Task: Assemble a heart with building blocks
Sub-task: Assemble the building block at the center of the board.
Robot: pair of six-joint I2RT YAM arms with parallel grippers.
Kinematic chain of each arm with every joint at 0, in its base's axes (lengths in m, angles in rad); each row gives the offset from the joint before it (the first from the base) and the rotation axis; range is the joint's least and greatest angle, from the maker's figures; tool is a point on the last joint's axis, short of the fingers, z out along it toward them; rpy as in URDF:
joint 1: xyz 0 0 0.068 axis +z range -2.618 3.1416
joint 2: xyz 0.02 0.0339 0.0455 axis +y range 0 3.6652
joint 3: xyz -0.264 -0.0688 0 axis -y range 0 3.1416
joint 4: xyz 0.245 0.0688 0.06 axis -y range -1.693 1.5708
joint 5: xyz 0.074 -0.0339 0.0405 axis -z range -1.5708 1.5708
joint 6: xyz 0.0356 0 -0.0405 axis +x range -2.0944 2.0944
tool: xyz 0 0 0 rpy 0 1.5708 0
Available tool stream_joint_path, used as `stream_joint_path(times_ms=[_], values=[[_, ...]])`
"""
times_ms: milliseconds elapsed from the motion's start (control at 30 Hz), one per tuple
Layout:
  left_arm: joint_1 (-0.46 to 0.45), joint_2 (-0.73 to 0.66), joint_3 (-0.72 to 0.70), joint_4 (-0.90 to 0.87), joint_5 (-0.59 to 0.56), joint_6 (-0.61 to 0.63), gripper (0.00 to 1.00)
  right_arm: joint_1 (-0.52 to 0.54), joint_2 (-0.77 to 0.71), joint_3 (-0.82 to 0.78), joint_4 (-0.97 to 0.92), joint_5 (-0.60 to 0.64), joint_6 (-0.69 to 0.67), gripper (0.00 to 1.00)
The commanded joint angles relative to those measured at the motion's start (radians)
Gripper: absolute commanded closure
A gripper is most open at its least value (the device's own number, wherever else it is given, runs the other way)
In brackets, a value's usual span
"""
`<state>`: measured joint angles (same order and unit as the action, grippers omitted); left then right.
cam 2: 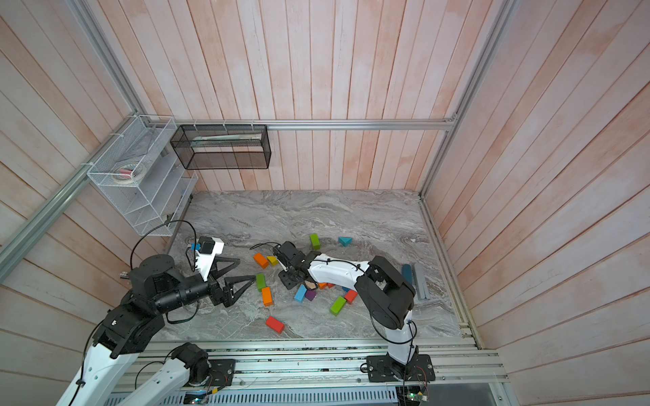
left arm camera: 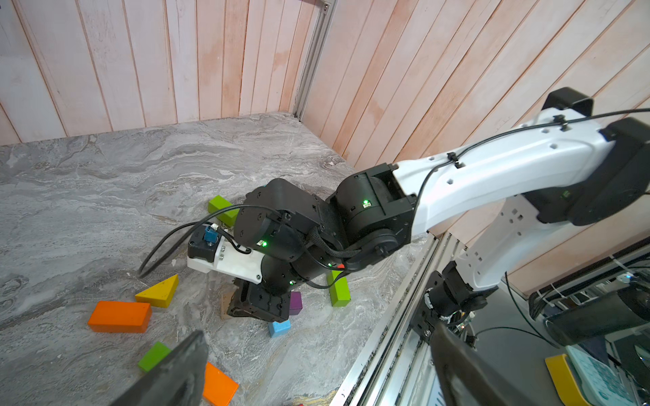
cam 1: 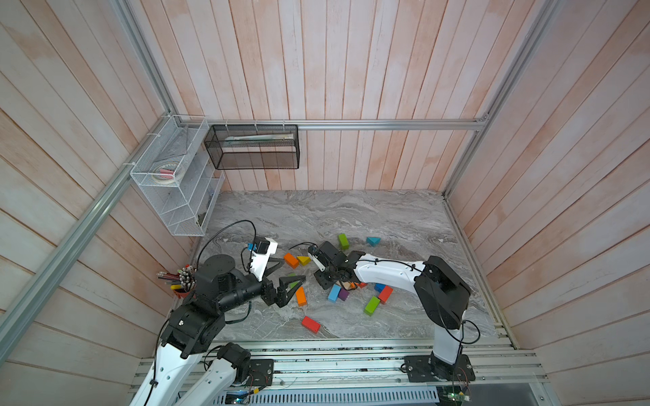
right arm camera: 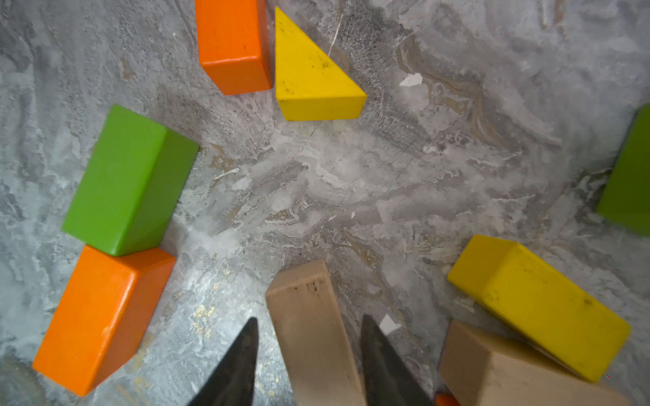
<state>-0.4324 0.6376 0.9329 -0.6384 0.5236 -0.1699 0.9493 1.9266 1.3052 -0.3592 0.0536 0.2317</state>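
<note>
Blocks (cam 1: 334, 292): painted bricks and wedges, scattered flat across middle of table (cam 1: 351, 218). Tan block (right arm camera: 309, 334) between half-spread fingers of right gripper (right arm camera: 309, 320); cannot tell whether pinched. Right arm (cam 1: 387, 272) hiding several. Left gripper (cam 1: 294, 269) spread wide, empty, left of cluster. Pencil cup (cam 1: 183, 283) near left.
</note>
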Motion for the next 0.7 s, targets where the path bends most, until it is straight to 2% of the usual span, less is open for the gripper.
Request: stream_joint_path(times_ms=[0, 133, 233, 367, 533, 667], values=[[-0.003, -0.005, -0.018, 0.024, 0.019, -0.012, 0.00, -0.010, 0.038, 0.039, 0.013, -0.028, 0.095, 0.62], [-0.002, -0.002, -0.024, 0.036, 0.026, -0.014, 0.00, -0.015, 0.050, 0.058, 0.009, -0.008, 0.156, 0.63], [-0.003, -0.001, -0.020, 0.034, 0.026, -0.013, 0.00, -0.014, 0.055, 0.067, 0.014, -0.018, 0.169, 0.56], [-0.003, -0.003, -0.024, 0.034, 0.030, -0.014, 0.00, -0.015, 0.054, 0.054, 0.020, -0.047, 0.141, 0.53], [-0.003, -0.006, -0.030, 0.038, 0.031, -0.017, 0.00, -0.015, 0.052, 0.036, -0.026, 0.013, 0.117, 0.53], [-0.003, -0.004, -0.031, 0.047, 0.035, -0.019, 0.00, -0.015, 0.051, 0.025, -0.040, 0.049, 0.121, 0.57]])
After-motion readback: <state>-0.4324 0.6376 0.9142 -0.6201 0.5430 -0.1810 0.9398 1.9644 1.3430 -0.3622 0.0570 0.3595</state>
